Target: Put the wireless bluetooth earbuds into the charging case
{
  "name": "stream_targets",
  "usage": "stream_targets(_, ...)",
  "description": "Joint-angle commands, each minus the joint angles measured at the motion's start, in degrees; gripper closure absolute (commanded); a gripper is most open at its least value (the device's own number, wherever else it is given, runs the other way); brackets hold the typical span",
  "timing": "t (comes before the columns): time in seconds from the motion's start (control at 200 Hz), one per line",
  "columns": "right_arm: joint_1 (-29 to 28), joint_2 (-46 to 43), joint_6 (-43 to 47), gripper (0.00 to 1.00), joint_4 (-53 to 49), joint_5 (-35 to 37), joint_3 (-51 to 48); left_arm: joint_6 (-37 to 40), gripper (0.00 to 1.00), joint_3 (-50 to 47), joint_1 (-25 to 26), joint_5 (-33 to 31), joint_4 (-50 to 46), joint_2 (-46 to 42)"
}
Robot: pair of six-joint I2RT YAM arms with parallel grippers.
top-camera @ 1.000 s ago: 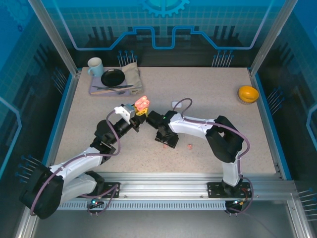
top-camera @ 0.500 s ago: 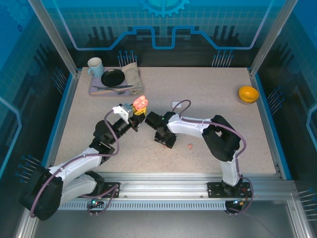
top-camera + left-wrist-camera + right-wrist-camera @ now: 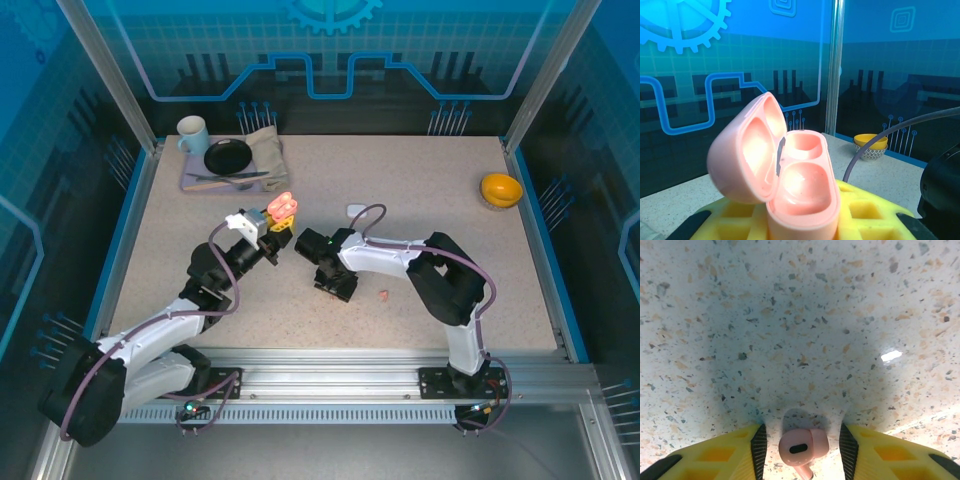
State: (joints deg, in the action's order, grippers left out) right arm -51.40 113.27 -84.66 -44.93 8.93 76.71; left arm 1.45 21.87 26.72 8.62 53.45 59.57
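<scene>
Cases x2: 1 pink case (image 3: 283, 206), 1 white case (image 3: 356, 211). Pink earbuds x2: 1 loose earbud (image 3: 383, 295) on tabletop (image 3: 430, 170), 1 other earbud (image 3: 803, 446) seen by right wrist cam. Claws x2: left claw (image 3: 282, 219), right claw (image 3: 801, 439). Singles: 1 mug (image 3: 192, 135), 1 black plate (image 3: 228, 156), 1 cloth (image 3: 266, 150), 1 grey mat (image 3: 196, 183), 1 yellow bowl (image 3: 501, 189).

A speckled beige tabletop (image 3: 420, 170) edged in blue sits inside glowing blue wall panels (image 3: 330, 60) printed with a gear and circuit lines — aluminium posts (image 3: 110, 75) at the far corners, a slotted metal rail (image 3: 330, 360) along the near edge.
</scene>
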Motion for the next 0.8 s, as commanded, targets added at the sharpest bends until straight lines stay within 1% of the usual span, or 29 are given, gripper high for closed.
stream_targets(0.0, -0.9, 0.8, -0.3, 0.56, 0.6, 0.0, -2.2, -0.4, 1.00, -0.4, -0.6, 0.2, 1.6, -0.9)
stream_targets(0.135, -0.9, 0.7, -0.2, 0.60, 1.3, 0.0, -3.0, -0.5, 1.00, -0.3, -0.5, 0.3, 1.7, -0.8)
stream_targets(0.4, -0.9, 0.2, 1.3, 0.64, 2.4, 0.3, -4.0, -0.6, 1.00, -0.1, -0.7, 0.5, 1.1, -1.0)
stream_targets(0.685, -0.9, -0.3, 2.4, 0.72, 3.2, 0.5, -4.5, -1.0, 1.00, 0.4, -0.7, 0.8, 0.3, -1.2)
stream_targets(0.795, -0.8, -0.6, 3.3, 0.71, 3.5, 0.8, -4.6, -1.0, 1.00, 0.5, -0.8, 0.8, -0.2, -1.2)
